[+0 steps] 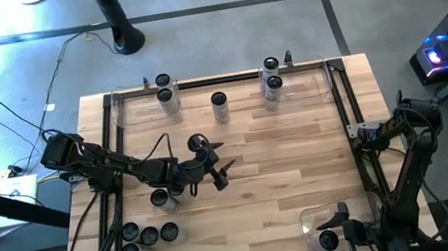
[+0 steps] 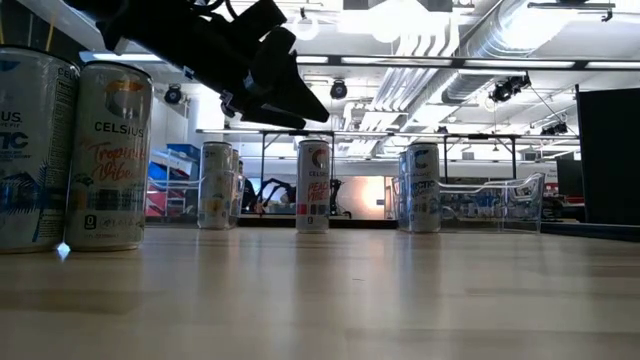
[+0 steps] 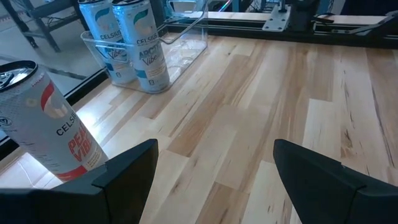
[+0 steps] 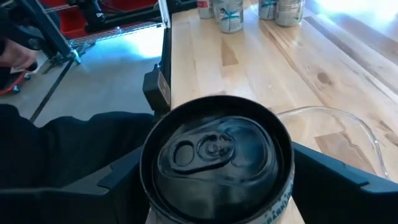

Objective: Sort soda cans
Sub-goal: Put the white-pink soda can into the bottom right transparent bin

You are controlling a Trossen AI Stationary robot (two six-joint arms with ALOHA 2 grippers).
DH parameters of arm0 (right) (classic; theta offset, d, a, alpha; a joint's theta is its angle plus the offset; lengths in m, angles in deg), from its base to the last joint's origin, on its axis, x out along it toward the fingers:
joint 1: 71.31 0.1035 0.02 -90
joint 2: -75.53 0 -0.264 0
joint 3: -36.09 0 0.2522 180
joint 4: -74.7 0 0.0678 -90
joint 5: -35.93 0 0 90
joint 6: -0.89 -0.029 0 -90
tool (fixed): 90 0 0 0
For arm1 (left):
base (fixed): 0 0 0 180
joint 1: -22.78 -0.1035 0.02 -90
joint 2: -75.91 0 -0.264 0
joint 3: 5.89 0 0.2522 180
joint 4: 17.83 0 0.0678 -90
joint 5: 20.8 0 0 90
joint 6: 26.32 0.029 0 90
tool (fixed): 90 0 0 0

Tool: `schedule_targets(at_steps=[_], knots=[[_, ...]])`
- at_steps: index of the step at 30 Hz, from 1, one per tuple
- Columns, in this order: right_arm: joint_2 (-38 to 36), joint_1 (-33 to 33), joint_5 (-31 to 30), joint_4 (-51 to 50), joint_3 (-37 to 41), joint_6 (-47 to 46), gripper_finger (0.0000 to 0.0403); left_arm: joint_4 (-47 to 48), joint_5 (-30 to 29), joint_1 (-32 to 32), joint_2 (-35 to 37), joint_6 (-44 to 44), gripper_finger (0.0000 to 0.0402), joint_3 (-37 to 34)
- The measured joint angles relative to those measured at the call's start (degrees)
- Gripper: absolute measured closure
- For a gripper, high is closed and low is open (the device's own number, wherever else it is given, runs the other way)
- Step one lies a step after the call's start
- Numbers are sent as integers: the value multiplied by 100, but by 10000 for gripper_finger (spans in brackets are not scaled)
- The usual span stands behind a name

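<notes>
Right pincer [image 4: 217, 180] straddles one soda can [image 4: 217, 158], my fingers spread either side of it, apparently released; that can stands inside the clear bin [image 1: 308, 219] at the bench [image 1: 285, 161] edge nearest the right arm. I judge this a drop-off just finishing, so next I must lift straight up without tipping it. Left pincer [image 1: 216, 170], spread and empty, hovers mid-bench, with the loose cans [image 1: 147, 239] beyond it from that bin.
</notes>
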Motion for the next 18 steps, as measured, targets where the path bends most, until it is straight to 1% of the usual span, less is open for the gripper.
schedule_targets(at_steps=[6,12,18], knots=[[-125,0,130,101,4,34,91,2,0,2,0,-1,87,0],[-155,0,153,469,4,329,90,1,1,2,0,-3,87,0],[-157,0,164,483,4,332,89,2,33,2,0,-3,87,0]])
